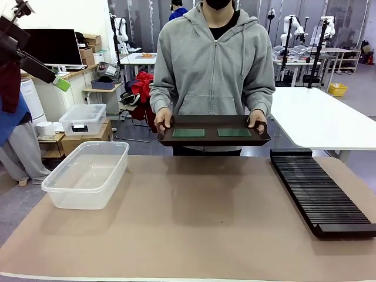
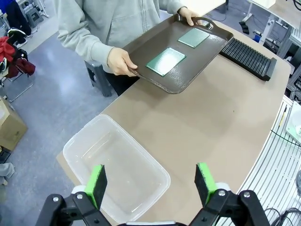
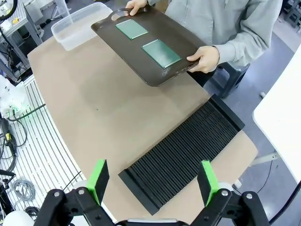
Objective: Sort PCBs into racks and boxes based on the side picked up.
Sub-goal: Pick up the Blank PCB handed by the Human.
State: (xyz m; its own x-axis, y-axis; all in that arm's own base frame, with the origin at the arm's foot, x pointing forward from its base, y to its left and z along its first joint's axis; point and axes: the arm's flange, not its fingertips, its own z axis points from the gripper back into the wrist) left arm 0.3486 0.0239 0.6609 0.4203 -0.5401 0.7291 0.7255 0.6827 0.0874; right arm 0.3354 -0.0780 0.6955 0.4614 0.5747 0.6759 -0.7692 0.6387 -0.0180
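Left gripper (image 2: 150,181) and right gripper (image 3: 153,181) wide apart, empty. Two circuit boards (image 1: 188,133) (image 1: 234,132) side by side on tray (image 1: 211,141), person (image 1: 211,64) holding it at table's (image 1: 200,223) far edge; rack (image 1: 320,194) at right edge, tub (image 1: 88,173) at left.

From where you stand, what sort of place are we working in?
Probably an electronics workshop or lab: a hand-held tray carries two PCBs, a slotted black rack and clear tub sit on the worktable, and white benches and a monitor stand behind.

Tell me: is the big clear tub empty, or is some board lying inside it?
Empty. The tub shows only its bare floor, and both PCBs lie on the tray the person holds.
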